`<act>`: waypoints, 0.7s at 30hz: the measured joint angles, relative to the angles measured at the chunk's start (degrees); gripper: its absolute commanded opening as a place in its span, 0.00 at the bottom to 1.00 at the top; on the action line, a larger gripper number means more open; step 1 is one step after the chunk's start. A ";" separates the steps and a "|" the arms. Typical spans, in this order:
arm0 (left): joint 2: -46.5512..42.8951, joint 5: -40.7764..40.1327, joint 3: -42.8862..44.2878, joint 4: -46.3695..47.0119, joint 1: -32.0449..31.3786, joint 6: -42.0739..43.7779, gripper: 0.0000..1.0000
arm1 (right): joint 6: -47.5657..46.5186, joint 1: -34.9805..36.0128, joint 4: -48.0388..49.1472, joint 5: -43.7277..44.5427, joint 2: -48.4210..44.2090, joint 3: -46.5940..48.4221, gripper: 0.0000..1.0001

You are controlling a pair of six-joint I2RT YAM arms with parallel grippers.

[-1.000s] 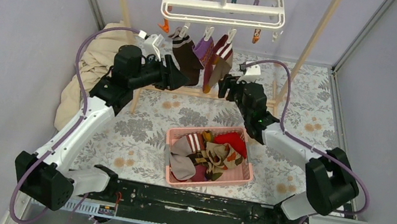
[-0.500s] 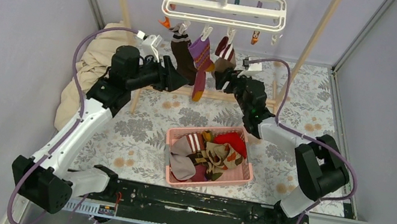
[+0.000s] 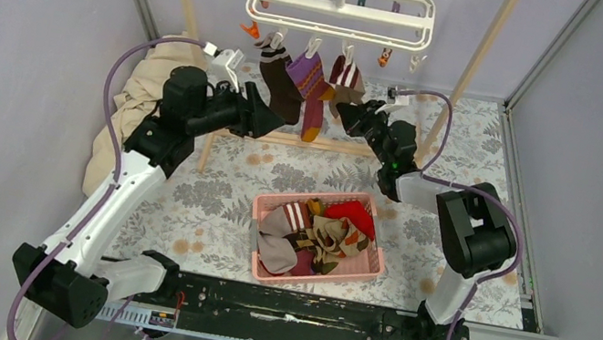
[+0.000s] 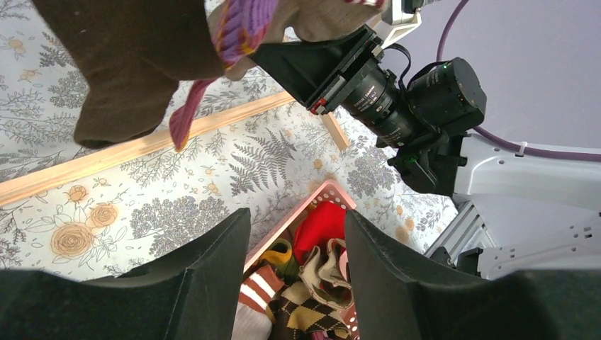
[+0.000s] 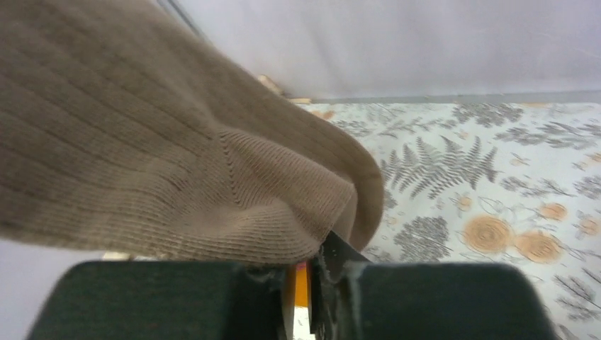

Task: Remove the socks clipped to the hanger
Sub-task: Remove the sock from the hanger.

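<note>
Right wrist view: right gripper (image 5: 301,273) pinched on the beige sock (image 5: 177,163), fabric draped over its fingers. Sock hangs clipped under the hanger (image 3: 340,8), rightmost of three. Pull down steadily; hanger may swing. Only top view shows clip (image 3: 348,51). Left gripper (image 4: 296,219) spread, empty, below brown sock (image 4: 142,64).

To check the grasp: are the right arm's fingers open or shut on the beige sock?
Shut on it. In the right wrist view the fingers stand almost together, pinching the edge of the beige sock between them.
</note>
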 measured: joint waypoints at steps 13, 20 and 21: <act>-0.22 5.77 7.76 -1.40 0.00 -1.57 0.74 | 5.05 -1.75 -1.81 -8.22 -14.21 -5.38 0.00; 0.42 8.33 12.04 1.60 -0.04 -3.48 0.99 | 5.57 -1.75 -11.26 -13.31 -23.78 -6.40 0.00; 0.68 8.61 12.13 2.43 -0.07 -3.80 0.99 | 5.68 -1.75 -12.94 -14.34 -24.83 -6.40 0.00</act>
